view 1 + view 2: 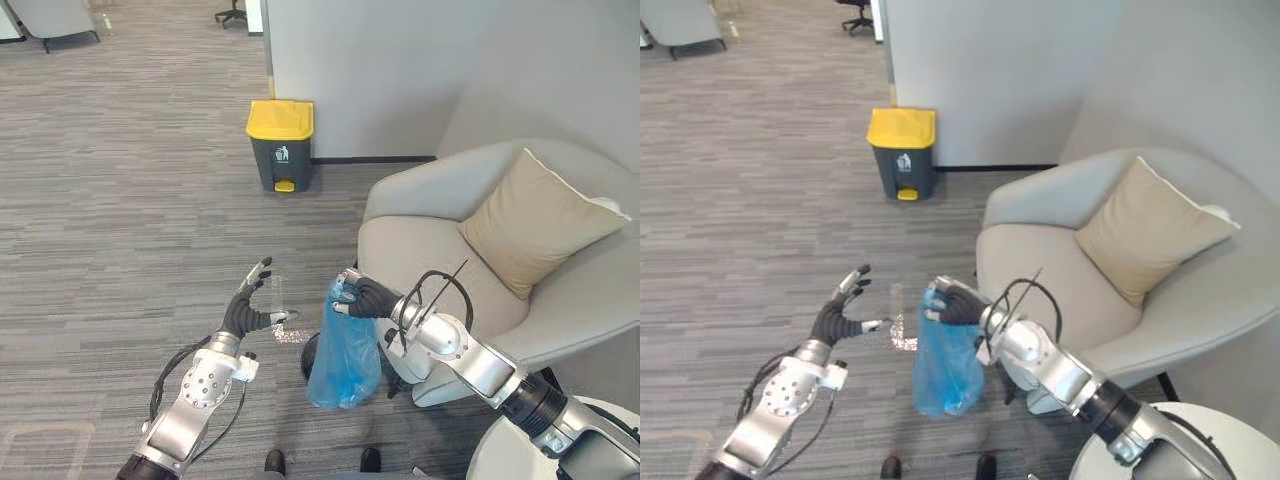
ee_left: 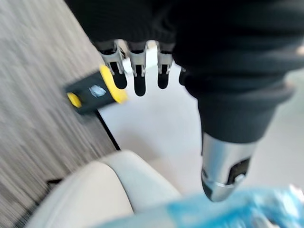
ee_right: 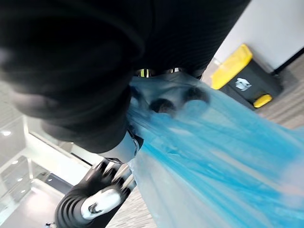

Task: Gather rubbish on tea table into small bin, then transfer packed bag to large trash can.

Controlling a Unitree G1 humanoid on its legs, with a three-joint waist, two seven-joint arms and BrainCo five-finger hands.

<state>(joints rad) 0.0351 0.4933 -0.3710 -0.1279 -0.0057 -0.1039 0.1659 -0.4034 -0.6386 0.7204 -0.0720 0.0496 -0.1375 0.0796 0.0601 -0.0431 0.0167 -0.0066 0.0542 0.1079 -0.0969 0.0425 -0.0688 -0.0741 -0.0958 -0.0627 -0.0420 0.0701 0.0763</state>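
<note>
Blue bag (image 1: 343, 355) hangs empty from the right hand (image 1: 365, 298) in the left eye view. Its neck is bunched inside that hand's curled fingers, and its bottom is down near the grey carpet floor (image 1: 120, 220), just beside the armchair (image 1: 420, 240); whether it touches the floor I cannot tell. The left hand (image 1: 248, 305) is raised beside the bag and apart from it, fingers spread and straight, holding nothing. A tan cushion (image 1: 535, 220) leans in the armchair. The large trash can (image 1: 280, 145), dark with a closed yellow lid, stands well apart from the bag, against the wall.

The right eye view gives the same layout, with the bag gripped at its top and the can far beyond.

In the left wrist view, that hand's fingers run straight and its thumb stands apart from them; the can, the armchair and a strip of blue plastic show past them.

In the right wrist view, blue plastic is gathered under the dark cover with fingers clamped on it, and the can shows past the bag.
</note>
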